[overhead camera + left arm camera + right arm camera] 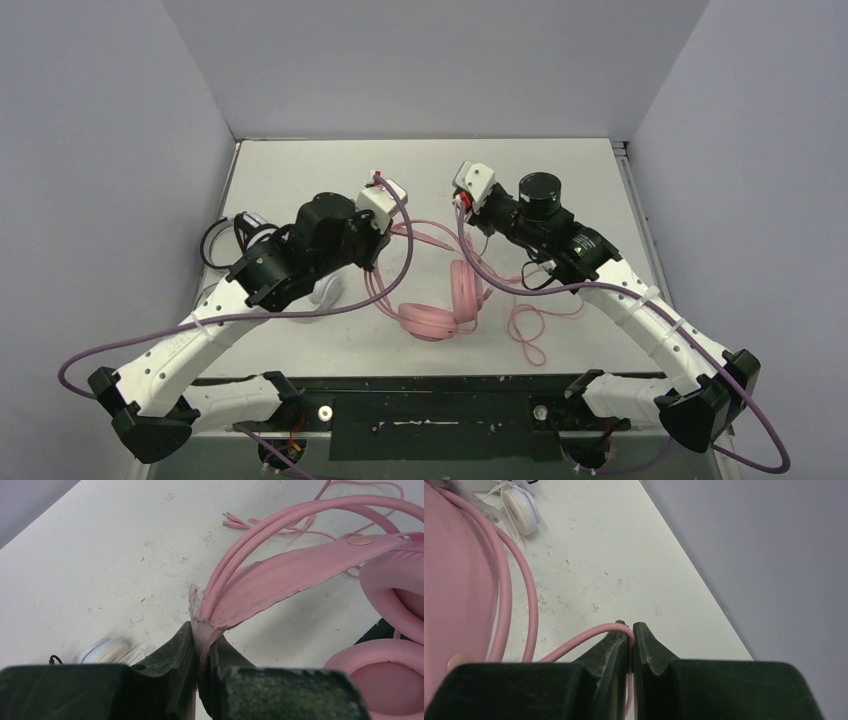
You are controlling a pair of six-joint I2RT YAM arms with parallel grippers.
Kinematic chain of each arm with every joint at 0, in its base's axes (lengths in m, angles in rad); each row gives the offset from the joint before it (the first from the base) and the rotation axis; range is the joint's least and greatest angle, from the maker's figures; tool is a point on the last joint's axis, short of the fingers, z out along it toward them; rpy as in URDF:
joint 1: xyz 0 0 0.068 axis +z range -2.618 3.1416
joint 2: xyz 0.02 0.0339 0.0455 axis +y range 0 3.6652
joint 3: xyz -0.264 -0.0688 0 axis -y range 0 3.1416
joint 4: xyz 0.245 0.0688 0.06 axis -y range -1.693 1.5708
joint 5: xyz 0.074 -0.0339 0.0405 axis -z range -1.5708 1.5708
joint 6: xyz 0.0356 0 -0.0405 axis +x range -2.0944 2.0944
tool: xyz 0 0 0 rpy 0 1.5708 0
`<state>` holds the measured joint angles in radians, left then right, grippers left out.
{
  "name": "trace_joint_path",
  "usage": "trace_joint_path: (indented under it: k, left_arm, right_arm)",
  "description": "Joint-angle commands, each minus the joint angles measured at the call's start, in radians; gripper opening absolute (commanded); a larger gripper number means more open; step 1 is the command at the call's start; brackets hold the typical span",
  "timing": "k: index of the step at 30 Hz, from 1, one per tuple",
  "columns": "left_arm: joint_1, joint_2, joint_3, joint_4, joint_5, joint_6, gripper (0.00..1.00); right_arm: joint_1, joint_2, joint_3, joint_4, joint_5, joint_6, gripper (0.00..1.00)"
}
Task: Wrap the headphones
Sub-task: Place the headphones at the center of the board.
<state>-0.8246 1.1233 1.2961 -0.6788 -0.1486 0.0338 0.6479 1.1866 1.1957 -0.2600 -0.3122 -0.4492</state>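
The pink headphones hang over mid-table, ear cups toward the near edge. My left gripper is shut on the torn middle of their padded headband, with the cups to its right. My right gripper is shut on the pink cable, which curves off to the left beside the headband. More of that cable lies in loose loops right of the cups, and its plugs rest on the table. A white headset and a black-and-white one sit under my left arm.
The white table is closed in by grey walls on the left, back and right. A white ear cup lies just left of my left fingers. Purple arm cables hang across the middle above the headphones.
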Motion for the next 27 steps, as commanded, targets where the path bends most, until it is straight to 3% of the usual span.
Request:
trace_joint_path:
  k: [1, 4, 7, 13, 18, 27]
  left_arm:
    - [-0.003, -0.068, 0.034, 0.100, 0.143, -0.076, 0.00]
    - [-0.003, -0.074, 0.052, 0.141, 0.222, -0.173, 0.00]
    - [-0.003, -0.094, 0.060, 0.199, 0.308, -0.248, 0.00]
    - [-0.001, -0.126, 0.079, 0.278, 0.376, -0.352, 0.00]
    - [0.002, -0.141, 0.080, 0.303, 0.331, -0.455, 0.00]
    - [0.009, -0.140, 0.101, 0.366, 0.252, -0.675, 0.00]
  right_arm:
    - [-0.002, 0.008, -0.022, 0.104, -0.072, 0.038, 0.03]
    - [-0.011, -0.017, -0.109, 0.207, -0.110, 0.088, 0.06]
    - [-0.046, -0.079, -0.217, 0.388, -0.160, 0.152, 0.16]
    - [-0.222, -0.124, -0.364, 0.685, -0.404, 0.360, 0.24]
    - [-0.366, -0.083, -0.438, 0.981, -0.599, 0.628, 0.29]
    - [-0.376, 0.047, -0.459, 1.233, -0.689, 0.831, 0.34]
